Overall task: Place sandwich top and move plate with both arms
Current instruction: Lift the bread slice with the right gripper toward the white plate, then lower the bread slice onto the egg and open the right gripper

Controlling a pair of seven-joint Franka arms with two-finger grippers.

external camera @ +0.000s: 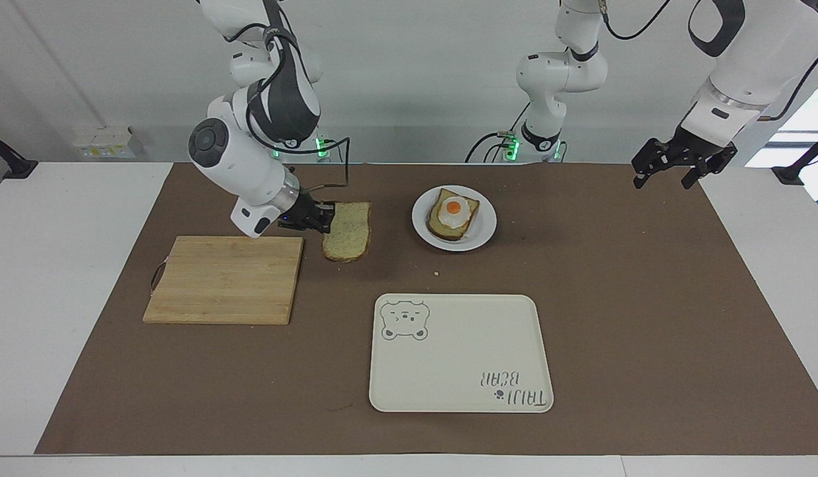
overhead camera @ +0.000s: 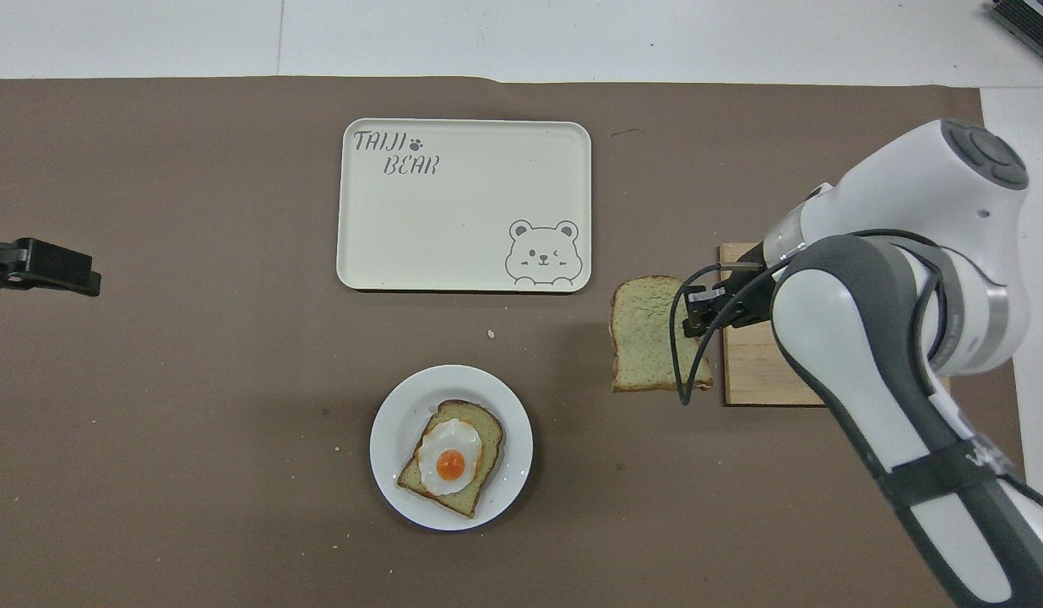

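Observation:
My right gripper (external camera: 322, 220) (overhead camera: 697, 311) is shut on the edge of the sandwich top (external camera: 346, 238) (overhead camera: 649, 334), a plain pale bread slice with a brown crust. It hangs in the air over the brown mat between the wooden board and the plate. The small round white plate (external camera: 482, 228) (overhead camera: 514, 426) carries a toast slice with a fried egg (external camera: 453, 212) (overhead camera: 450, 457). My left gripper (external camera: 667, 173) (overhead camera: 40, 268) waits open, raised over the mat's edge at the left arm's end of the table.
A wooden cutting board (external camera: 226, 279) (overhead camera: 753, 371) lies at the right arm's end. A cream rectangular tray with a bear print (external camera: 459, 353) (overhead camera: 464, 205) sits farther from the robots than the plate. Crumbs dot the mat.

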